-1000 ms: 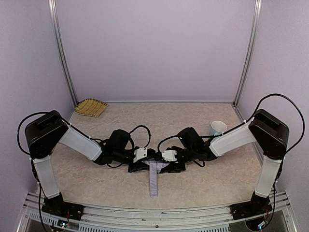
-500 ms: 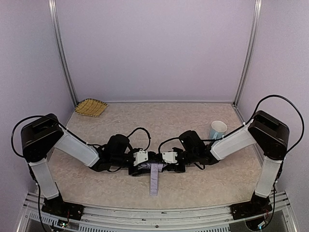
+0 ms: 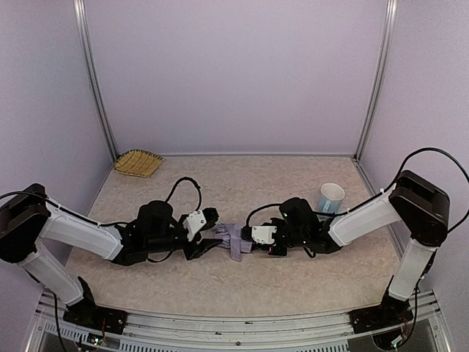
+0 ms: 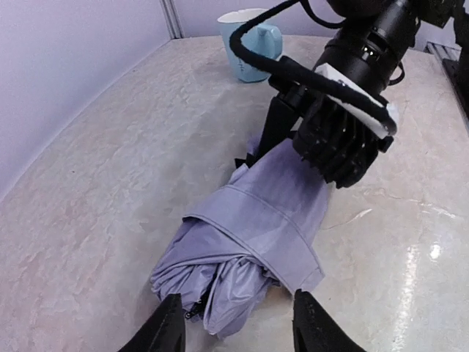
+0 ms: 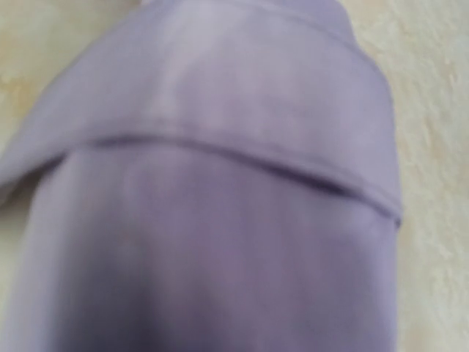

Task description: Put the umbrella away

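Now the umbrella point(image 3: 231, 237) lies left-right, handle end probably rightward.

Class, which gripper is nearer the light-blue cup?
Right. The right gripper sits at the umbrella, left of the cup; the left gripper lies farther left, past the umbrella.

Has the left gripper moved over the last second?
Yes. In the top view the left gripper has slid left, farther from the cup.
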### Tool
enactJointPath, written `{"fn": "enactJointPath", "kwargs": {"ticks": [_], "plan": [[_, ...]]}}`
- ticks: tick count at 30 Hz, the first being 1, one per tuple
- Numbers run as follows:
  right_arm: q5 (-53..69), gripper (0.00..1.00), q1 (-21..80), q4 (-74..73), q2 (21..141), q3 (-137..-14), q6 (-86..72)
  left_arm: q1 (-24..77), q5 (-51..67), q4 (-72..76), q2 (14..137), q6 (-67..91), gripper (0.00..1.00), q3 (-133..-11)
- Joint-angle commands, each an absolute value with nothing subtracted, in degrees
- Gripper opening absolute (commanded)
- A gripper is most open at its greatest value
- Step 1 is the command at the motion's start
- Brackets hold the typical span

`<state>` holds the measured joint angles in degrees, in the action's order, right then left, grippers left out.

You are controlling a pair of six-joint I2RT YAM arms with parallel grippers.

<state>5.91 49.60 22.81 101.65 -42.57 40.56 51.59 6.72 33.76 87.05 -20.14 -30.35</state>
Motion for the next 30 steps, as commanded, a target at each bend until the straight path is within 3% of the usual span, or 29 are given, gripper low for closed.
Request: {"fn": "enactJointPath", "kwargs": {"ticks": [1,7,15,21,23,27,30], "plan": [[4.37,0.00,49.60,28.57,100.25,-42.16,41.08,48.45,23.60,40.86,91.23,6.15,0.46,-31.02],[4.04,0.00,49.60,31.11,101.76,-41.28,40.55,45.72,29.71,39.14,100.60,16.04,0.43,-34.62],[4.65,0.00,49.53,34.81,103.85,-41.48,39.10,46.04,30.63,37.74,106.10,14.18,0.52,-39.17],[5.45,0.00,48.91,38.30,105.37,-41.46,37.17,43.43,29.61,39.42,110.04,15.26,0.50,-41.34],[5.40,0.00,48.86,39.06,106.30,-41.58,37.54,42.61,30.96,41.68,110.39,15.22,0.40,-41.88],[5.98,0.00,47.96,39.42,107.20,-41.98,37.08,42.54,36.72,40.97,112.27,14.60,0.01,-44.71],[6.57,0.00,46.65,39.94,106.89,-42.08,35.50,42.63,39.56,40.91,111.39,13.99,0.00,-44.13]]}}
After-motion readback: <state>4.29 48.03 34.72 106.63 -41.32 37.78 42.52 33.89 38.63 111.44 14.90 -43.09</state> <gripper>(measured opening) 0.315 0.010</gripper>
